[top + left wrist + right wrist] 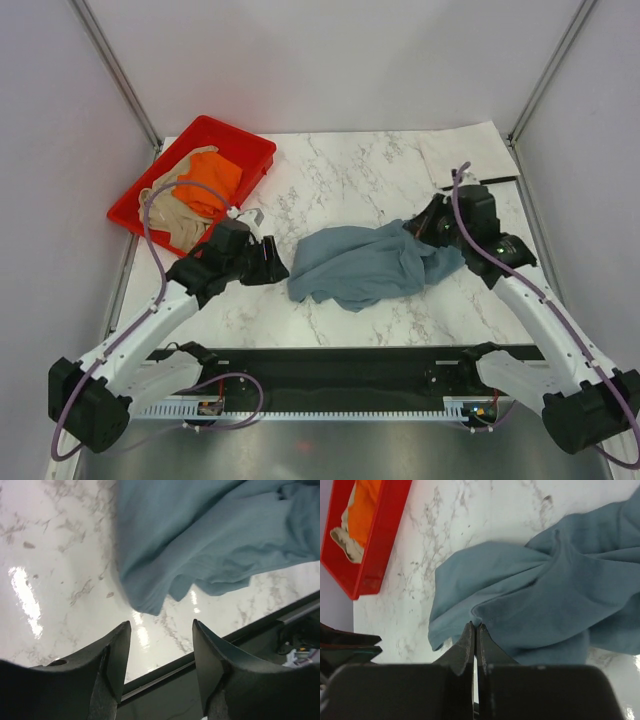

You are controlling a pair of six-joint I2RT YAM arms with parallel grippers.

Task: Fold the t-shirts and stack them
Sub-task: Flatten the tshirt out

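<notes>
Red tray (258, 150) sits at the far left corner of the marble desk (350, 180), turned at an angle to the desk's edges. Two garments lie crumpled inside it. The orange t-shirt (212, 180) fills the middle of the tray. The tan-beige t-shirt (175, 218) is bunched around it on the near and left sides, and the orange one lies on top of it. Both are unfolded.

At the middle of the desk, well apart from the tray, the slate blue-grey t-shirt (365, 265) lies in a loose, wrinkled heap, spread wider on its left and gathered on its right.

The right pincer (425, 228) is at that gathered right end. In the right wrist view its fingers are pressed together, clenched on a pinch of the blue-grey cloth where a fold runs into their tips.

The left pincer (161, 627) hangs well above bare marble just beside the shirt's left edge. Its fingers are spread apart with nothing between them, and they do not touch the cloth.

At the far right corner a pale off-white cloth (470, 150) lies flat on the desk; I cannot tell whether it is a shirt.
</notes>
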